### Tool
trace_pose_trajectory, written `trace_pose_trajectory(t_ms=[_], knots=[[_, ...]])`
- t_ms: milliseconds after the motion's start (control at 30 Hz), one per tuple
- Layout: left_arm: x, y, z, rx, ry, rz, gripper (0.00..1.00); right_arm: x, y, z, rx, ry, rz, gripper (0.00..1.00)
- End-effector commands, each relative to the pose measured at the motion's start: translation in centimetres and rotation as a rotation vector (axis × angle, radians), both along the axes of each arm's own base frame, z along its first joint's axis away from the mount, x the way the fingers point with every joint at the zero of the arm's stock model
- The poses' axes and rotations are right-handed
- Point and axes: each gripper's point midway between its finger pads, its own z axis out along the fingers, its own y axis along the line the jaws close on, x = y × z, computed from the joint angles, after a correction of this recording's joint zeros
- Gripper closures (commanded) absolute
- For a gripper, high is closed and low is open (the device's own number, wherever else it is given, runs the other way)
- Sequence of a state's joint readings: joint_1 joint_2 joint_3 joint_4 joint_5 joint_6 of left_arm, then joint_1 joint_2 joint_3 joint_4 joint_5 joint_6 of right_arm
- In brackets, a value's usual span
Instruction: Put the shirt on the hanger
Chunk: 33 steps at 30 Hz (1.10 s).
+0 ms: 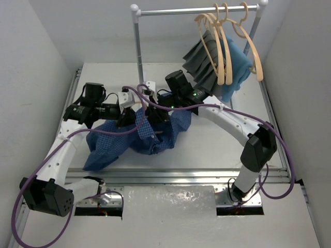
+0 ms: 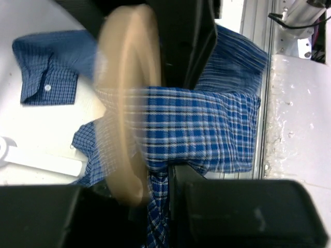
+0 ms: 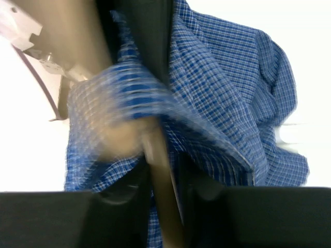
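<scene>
1. At the middle of the white counter (image 1: 217,150), between the two arms, lies the blue finely checked collared cloth shirt (image 1: 119,142); it is a crumpled heap, and one part trails towards the near left.
2. Both arms reach inward over the heap; the left tool (image 2: 186,126) and the right tool (image 1: 156,118) sit close together at its far edge.
3. In the left wrist view the pale tan curved wooden hanger (image 2: 124,67) stands just beside the black fingers (image 2: 186,46); a band of the shirt is draped across it and fills the narrow gap between the jaws; the left tool is closed on the cloth alone.
4. A buttoned cuff (image 2: 46,77) lies flat on the counter, apart from the heap, in the same view.
5. In the right wrist view the checked cloth and a tan strip of the hanger are badly blurred in front of the fingers; the right tool is slightly parted and closing; what it touches cannot be told.
6. At the far right of the counter stands a metal clothes rail (image 1: 196,10) on a post; three like wooden hangers (image 1: 222,46) hang from it, well apart from the shirt.
7. A plain dark grey cloth (image 1: 199,57) and a plain teal-blue cloth (image 1: 239,64) hang among them.
8. Purple cables (image 1: 170,108) loop along both arms.
</scene>
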State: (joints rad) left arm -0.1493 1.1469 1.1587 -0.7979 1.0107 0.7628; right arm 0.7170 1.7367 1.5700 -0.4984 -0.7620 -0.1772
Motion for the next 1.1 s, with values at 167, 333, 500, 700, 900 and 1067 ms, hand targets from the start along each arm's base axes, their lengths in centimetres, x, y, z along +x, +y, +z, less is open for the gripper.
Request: trace_pose_trajectory(t_ms=[167,333,500,700,900,1067], knots=[[1.4,-0.8,3.6,-0.093,-0.091,0.029,0.83,0.4,-0.2,1.0,0.009,-0.070,-0.061,1.00],[2.5,-0.6,3.1,-0.097,-0.060,0.099,0.08,0.9,-4.0,1.0,-0.003,-0.047,-0.166,1.00],[3.4,-0.5,4.6,-0.101,-0.094,0.121,0.00,2.1,-7.6,0.4,-0.052,-0.046,-0.290,1.00],[5.0,2.1,5.0,0.082,-0.166,0.207,0.01,3.4,-10.4,2.0,-0.047,-0.054,-0.383,1.00],[4.9,7.9,-2.1,0.467,-0.166,0.285,0.01,2.8,-10.6,4.5,-0.020,-0.074,-0.368,1.00],[4.6,9.8,-5.8,0.598,-0.088,0.289,0.24,2.7,-10.3,5.4,0.000,-0.074,-0.348,1.00]])
